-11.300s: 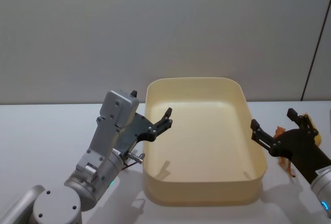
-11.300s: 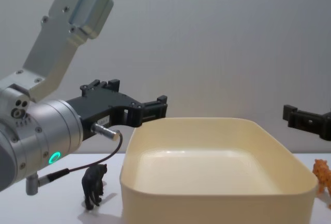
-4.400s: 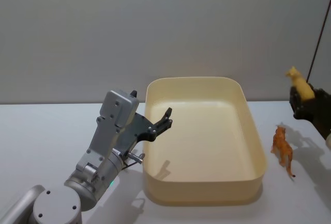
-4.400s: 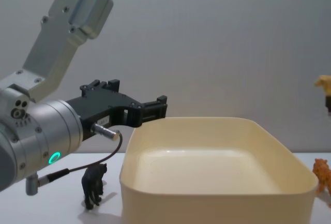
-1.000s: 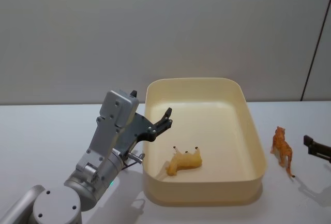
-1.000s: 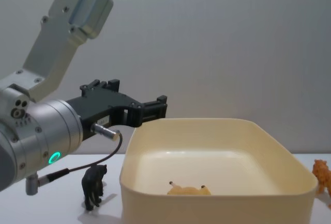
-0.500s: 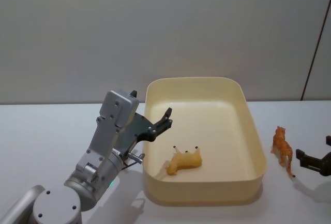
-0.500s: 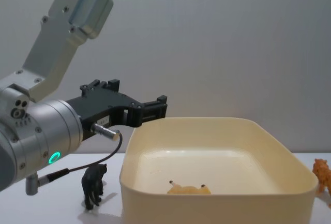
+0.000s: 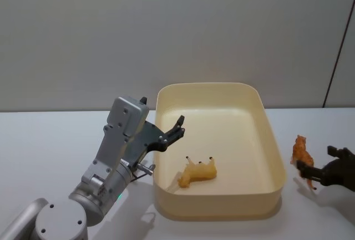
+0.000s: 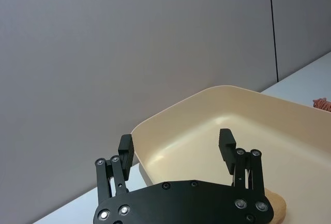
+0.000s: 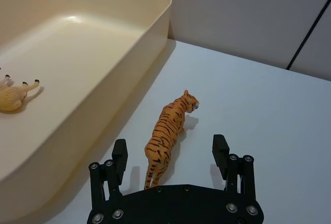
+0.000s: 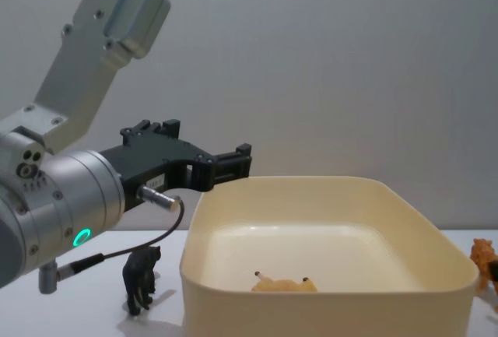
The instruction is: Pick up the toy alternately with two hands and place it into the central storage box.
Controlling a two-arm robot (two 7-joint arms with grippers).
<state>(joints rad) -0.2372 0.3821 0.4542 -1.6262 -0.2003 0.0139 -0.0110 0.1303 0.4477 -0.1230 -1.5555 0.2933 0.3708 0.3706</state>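
The right end effector [image 11: 170,144], open wide, has the orange tiger toy [image 11: 168,125] standing between its fingertips, the storage box [image 9: 275,141] just beside it; the left end effector [image 9: 175,129] hangs open by the box's other side.

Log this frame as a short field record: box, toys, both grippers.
Box: large cream-yellow plastic tub, between the arms
In box: pale yellow animal figure, on its side
Right of box: orange striped tiger figure, standing
Left of box: small black animal figure, standing
Left gripper: open, empty, raised by the tub's left rim
Right gripper: open, straddling the tiger's hindquarters, not gripping
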